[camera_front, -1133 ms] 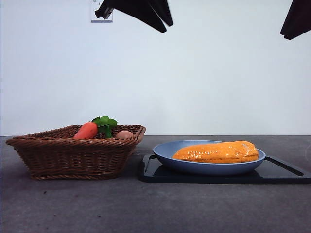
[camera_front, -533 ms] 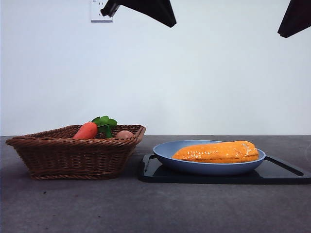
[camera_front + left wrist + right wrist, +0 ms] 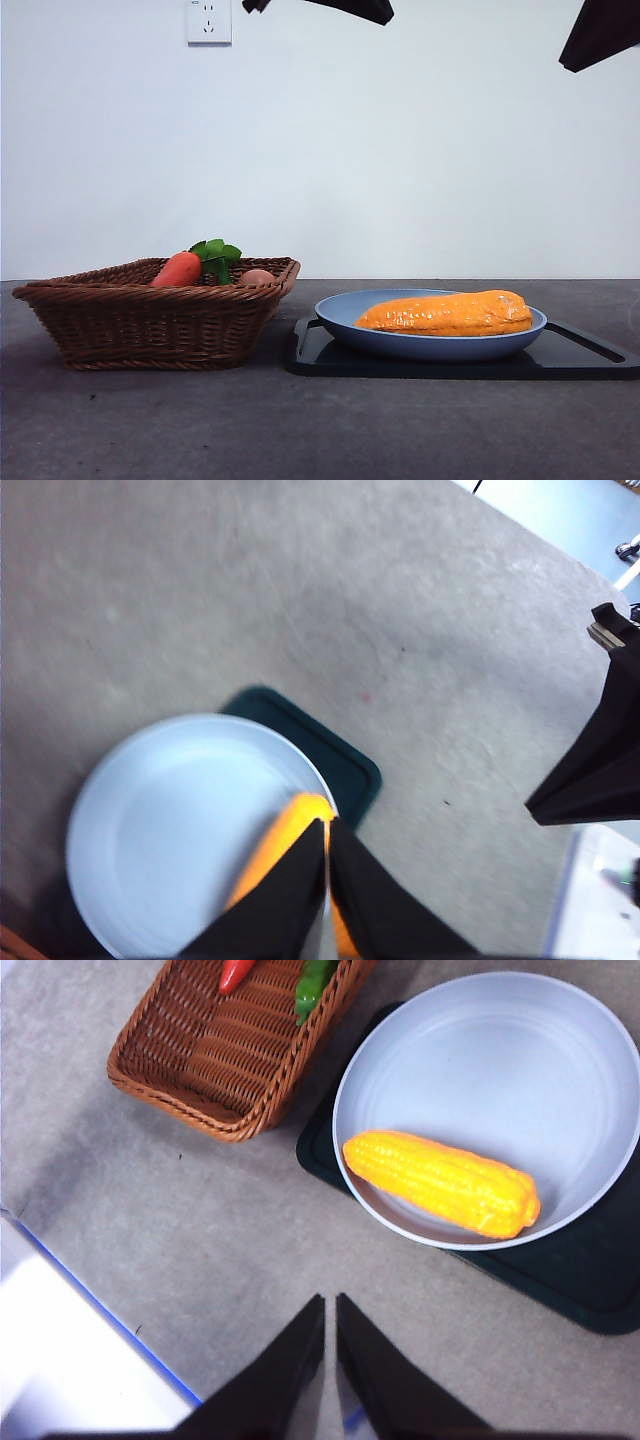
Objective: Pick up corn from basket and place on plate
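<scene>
The corn (image 3: 441, 1182) lies across the plate (image 3: 560, 1050), near its rim on the front side, directly below the left hand (image 3: 326, 880), whose jaws are together and empty. The right hand (image 3: 330, 1350) (also closed) waits off to the side. Risk now looks slight: a knock to the plate could roll the cob out.

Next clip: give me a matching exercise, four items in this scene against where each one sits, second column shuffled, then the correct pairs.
Items:
1. corn
2. carrot
3. plate
4. basket

Places:
A. on the black tray
B. directly on the grey table, beside the tray
C. lying on the plate
D. inside the basket

Pairs: 1-C, 2-D, 3-A, 4-B
</scene>
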